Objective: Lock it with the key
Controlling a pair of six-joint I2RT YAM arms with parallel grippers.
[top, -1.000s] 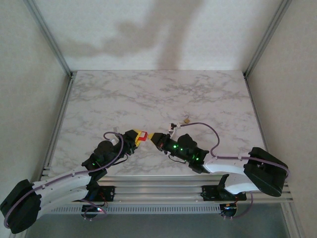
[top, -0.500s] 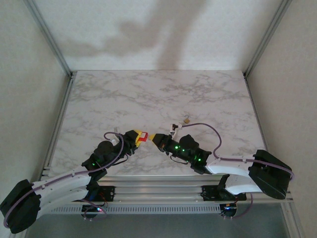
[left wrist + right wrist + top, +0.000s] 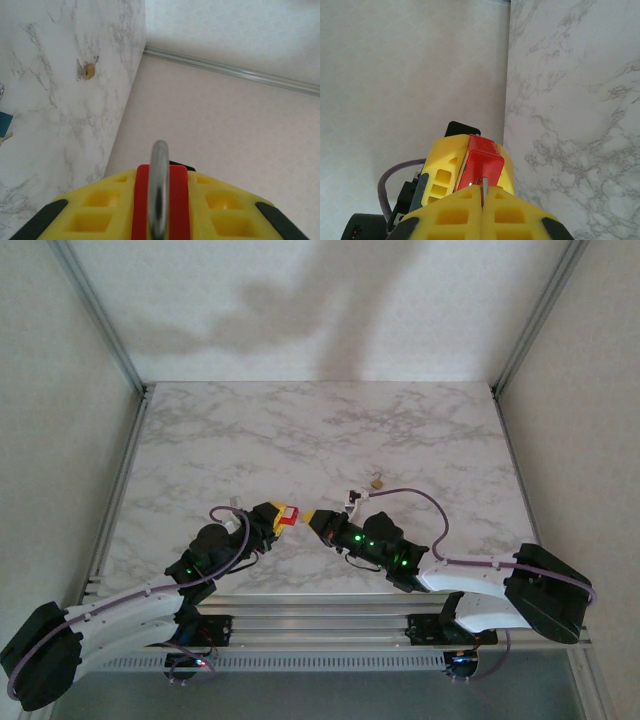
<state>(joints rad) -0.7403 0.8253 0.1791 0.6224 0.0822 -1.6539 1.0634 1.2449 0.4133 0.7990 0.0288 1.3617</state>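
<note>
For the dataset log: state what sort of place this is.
Probably a robot test cell: a marble-patterned table walled by plain white panels, aluminium frame posts, and a left arm and right arm bolted to a slotted rail at its near edge.

Left arm [image 3: 130, 602], right arm [image 3: 455, 578] angled inward; jaws clamped.

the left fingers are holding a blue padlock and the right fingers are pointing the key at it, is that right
Not quite. The padlock is red, not blue, as the left wrist view shows. The rest holds: the left fingers clamp it, and the right fingers point the key at it.
</note>
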